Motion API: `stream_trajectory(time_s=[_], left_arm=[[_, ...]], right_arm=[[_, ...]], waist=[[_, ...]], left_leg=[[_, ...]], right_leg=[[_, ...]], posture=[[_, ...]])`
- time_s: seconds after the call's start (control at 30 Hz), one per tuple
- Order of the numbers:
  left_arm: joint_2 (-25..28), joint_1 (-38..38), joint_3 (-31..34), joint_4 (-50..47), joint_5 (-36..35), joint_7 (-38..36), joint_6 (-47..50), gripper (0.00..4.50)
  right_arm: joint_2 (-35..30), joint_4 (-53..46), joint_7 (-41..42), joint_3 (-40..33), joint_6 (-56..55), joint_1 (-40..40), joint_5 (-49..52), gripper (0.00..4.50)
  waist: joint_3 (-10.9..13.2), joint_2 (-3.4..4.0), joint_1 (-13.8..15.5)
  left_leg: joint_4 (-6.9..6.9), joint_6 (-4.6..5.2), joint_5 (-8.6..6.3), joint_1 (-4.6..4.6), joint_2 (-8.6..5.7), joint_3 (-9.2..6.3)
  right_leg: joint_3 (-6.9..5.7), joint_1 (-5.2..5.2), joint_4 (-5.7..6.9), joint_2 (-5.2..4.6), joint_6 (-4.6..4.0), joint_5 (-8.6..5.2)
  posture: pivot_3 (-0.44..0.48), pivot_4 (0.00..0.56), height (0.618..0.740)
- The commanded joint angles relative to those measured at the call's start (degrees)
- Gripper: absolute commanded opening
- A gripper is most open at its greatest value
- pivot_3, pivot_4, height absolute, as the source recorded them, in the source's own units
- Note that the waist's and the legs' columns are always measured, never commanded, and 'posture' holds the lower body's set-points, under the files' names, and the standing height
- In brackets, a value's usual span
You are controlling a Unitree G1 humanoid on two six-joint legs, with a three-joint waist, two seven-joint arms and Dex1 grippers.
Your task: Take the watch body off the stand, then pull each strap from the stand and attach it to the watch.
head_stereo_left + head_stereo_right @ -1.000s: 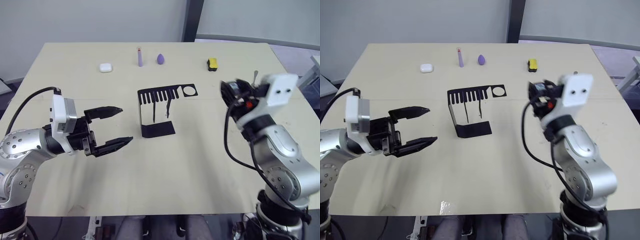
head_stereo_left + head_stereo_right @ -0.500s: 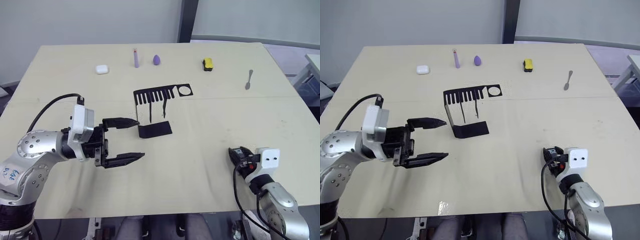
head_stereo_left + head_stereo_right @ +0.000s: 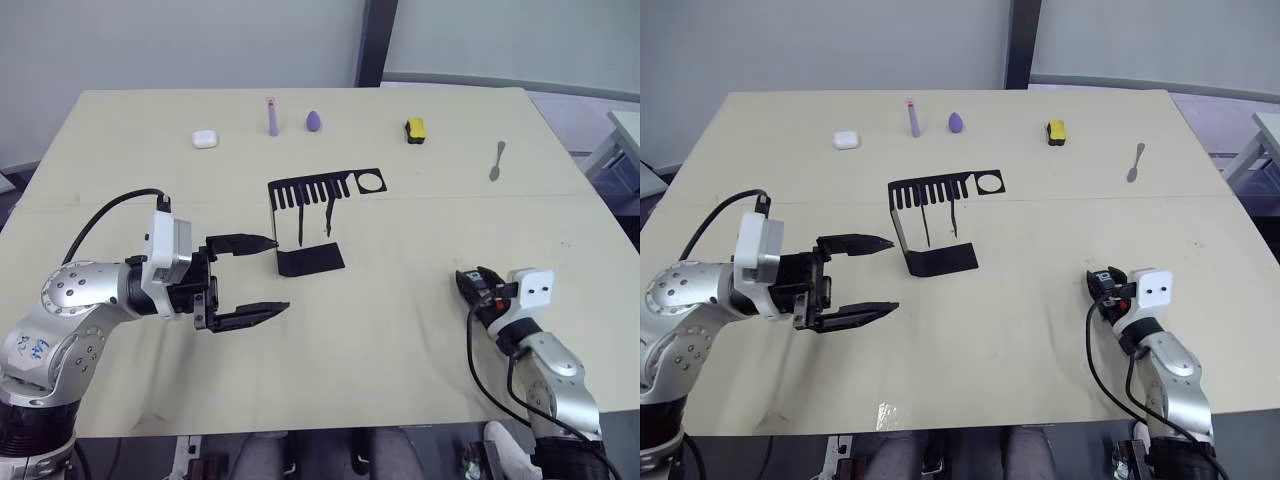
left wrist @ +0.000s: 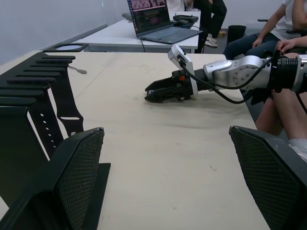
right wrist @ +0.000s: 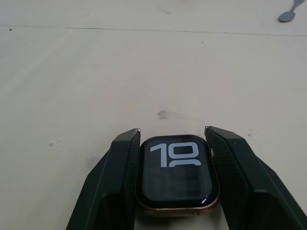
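Right end effector (image 5: 172,158): at 4 o'clock on the pale wooden worktop (image 3: 400,340), clamping the small rounded-square watch body (image 5: 175,175) with black screen, white digits and metallic rim.
Left end effector (image 3: 262,277): at 8 o'clock, fingers spreading wide apart, carrying nothing, pointing at the stand.
Stand (image 3: 312,225): black bent sheet-metal bracket at centre; two thin dark straps (image 3: 302,224) are hanging from its comb.
Risk: tugging a strap sideways may be dragging or tipping the light stand; a loosening squeeze could be dropping the watch.
Far edge: at 12 o'clock, white case (image 3: 205,139), lilac stick (image 3: 272,115), yellow-black block (image 3: 415,128).
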Motion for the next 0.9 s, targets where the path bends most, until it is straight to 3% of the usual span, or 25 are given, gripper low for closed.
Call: stream_trajectory(time_s=[0.03, 0.13, 0.37, 0.57, 0.67, 0.9], left_arm=[[2.13, 0.87, 1.11, -1.02, -0.38, -2.06, 0.3, 4.5], [2.83, 1.33, 1.86, -0.32, 0.35, -2.58, -0.59, 4.5], [3.69, 7.27, 5.71, 2.22, 4.36, -3.98, -5.03, 4.5], [3.12, 16.59, 14.2, 8.89, 9.28, -0.96, -7.84, 4.5], [2.64, 21.08, 18.94, 14.85, 12.8, 0.64, -10.95, 4.5], [0.46, 28.02, 26.33, 25.65, 17.41, 2.74, -19.93, 4.5]], right_arm=[[-3.5, 1.8, 4.83, 1.35, -2.03, 0.61, -1.8, 3.03], [-6.81, -0.37, 9.44, -0.76, -0.2, 0.84, 2.57, 4.42], [-16.54, -10.81, 14.22, -6.52, 5.53, 4.11, 7.72, 4.47], [-22.6, -21.2, 21.39, -14.12, 9.04, 16.73, 11.37, 4.47], [-23.09, -16.64, 26.61, -18.42, 0.5, 24.06, 7.6, 4.47], [-25.1, 12.86, 28.53, -25.65, -18.0, 21.26, 3.2, 4.47]], waist=[[0.0, 0.0, 0.01], [0.01, 0.01, 0.16], [0.04, 0.07, 0.23], [0.02, 0.08, 0.36], [0.01, 0.07, 1.07], [-0.04, 0.02, 1.41]], left_leg=[[0.0, 0.0, 0.0, 0.0, 0.0, 0.0], [0.0, 0.01, -0.01, -0.01, 0.0, 0.01], [0.03, 0.05, -0.02, -0.04, 0.0, 0.01], [0.02, -0.15, -0.16, -0.04, 0.32, -0.04], [0.03, -0.11, -0.23, -0.02, 0.31, 0.0], [0.23, -0.01, -0.72, 0.08, 0.37, 0.55]], right_leg=[[0.0, 0.0, 0.0, 0.0, 0.0, 0.0], [-0.01, -0.02, -0.02, 0.0, 0.0, 0.0], [-0.02, -0.02, -0.02, -0.05, 0.0, 0.0], [-0.07, -0.02, -0.12, -0.07, -0.18, -0.08], [-0.2, -0.02, -0.32, -0.05, -0.21, -0.1], [-0.19, 0.01, -0.84, -0.23, -0.27, 0.28]], posture=[[0.0, 0.15, 0.74], [0.0, 0.15, 0.74], [0.0, 0.15, 0.74], [0.0, 0.15, 0.74], [0.0, 0.15, 0.74], [0.0, 0.15, 0.74]])
